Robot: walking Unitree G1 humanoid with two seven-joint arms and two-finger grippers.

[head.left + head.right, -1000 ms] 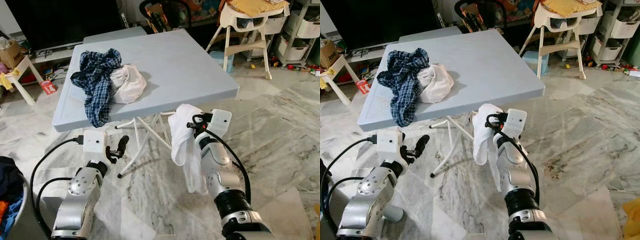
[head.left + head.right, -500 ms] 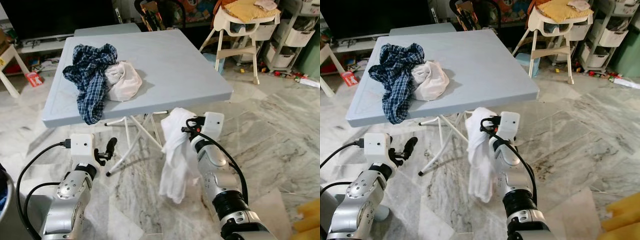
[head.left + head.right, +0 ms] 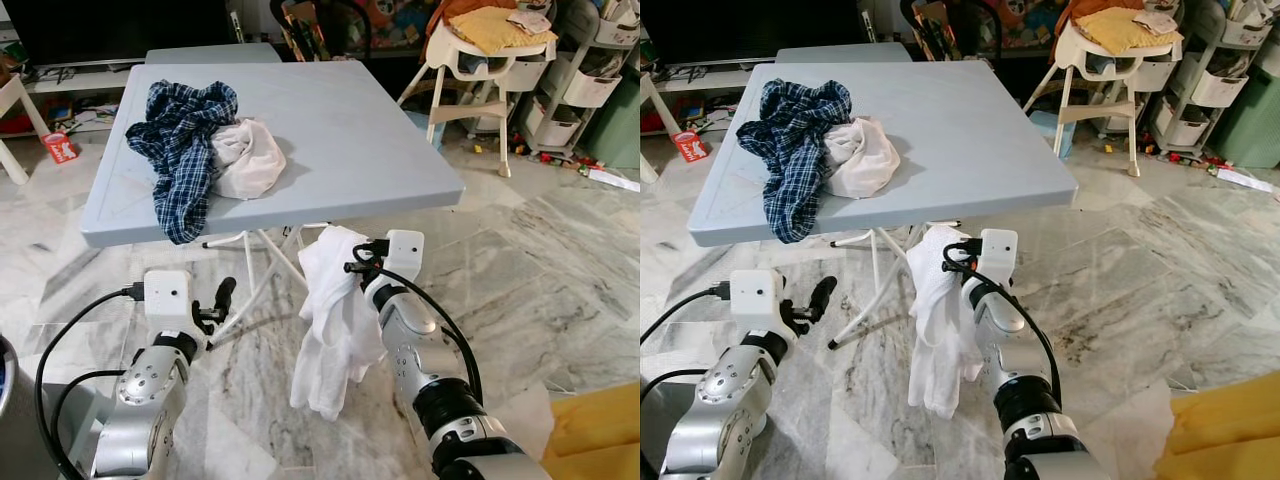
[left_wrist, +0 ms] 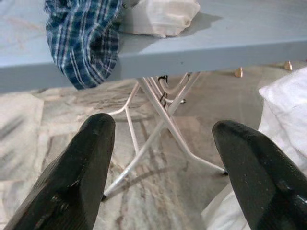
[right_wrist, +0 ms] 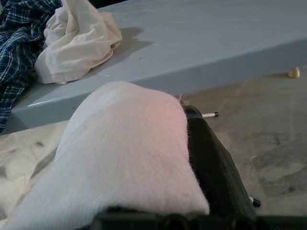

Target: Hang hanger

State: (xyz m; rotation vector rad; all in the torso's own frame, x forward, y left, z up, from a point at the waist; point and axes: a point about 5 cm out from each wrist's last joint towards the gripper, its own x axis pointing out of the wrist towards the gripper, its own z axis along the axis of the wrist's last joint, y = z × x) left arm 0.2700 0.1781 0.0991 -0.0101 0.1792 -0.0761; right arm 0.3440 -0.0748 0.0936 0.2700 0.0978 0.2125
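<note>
Right gripper [image 3: 352,268] clamps a white cloth [image 3: 330,320], left gripper [image 4: 163,139] gapes idle; loosely draped, the cloth may slip floorward.

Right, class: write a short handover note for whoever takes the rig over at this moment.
Right gripper: shut on the white garment, which hangs off it below the table edge.
Left gripper: open, holding nothing, low in front of the table.
On the table: plaid shirt and a cream cloth, bunched together.
Done: white garment picked up.
Left: no hanger or rail in sight; find them, then hang.
</note>
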